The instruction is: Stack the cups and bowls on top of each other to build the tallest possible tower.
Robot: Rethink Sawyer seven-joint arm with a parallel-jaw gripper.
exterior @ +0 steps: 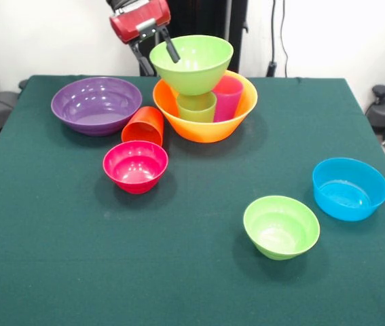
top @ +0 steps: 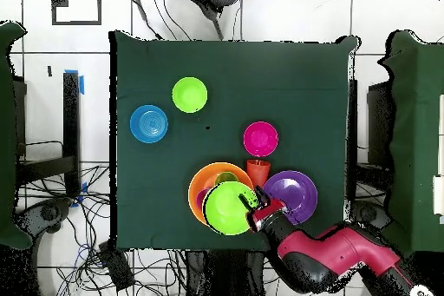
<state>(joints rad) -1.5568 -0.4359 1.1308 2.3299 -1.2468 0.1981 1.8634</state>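
Tower [exterior: 202, 88] at far middle of table [exterior: 178, 272]: large green bowl [exterior: 191, 63] atop green cup [exterior: 197, 106] and magenta cup [exterior: 228, 97] inside orange bowl [exterior: 206, 125]. Gripper [exterior: 157, 56] open at green bowl's rim, one finger inside, one outside. Purple bowl [exterior: 96, 104], orange cup [exterior: 144, 125], pink bowl [exterior: 136, 166] beside tower.

Probably a lab: cables [top: 61, 210], green table [exterior: 178, 272]
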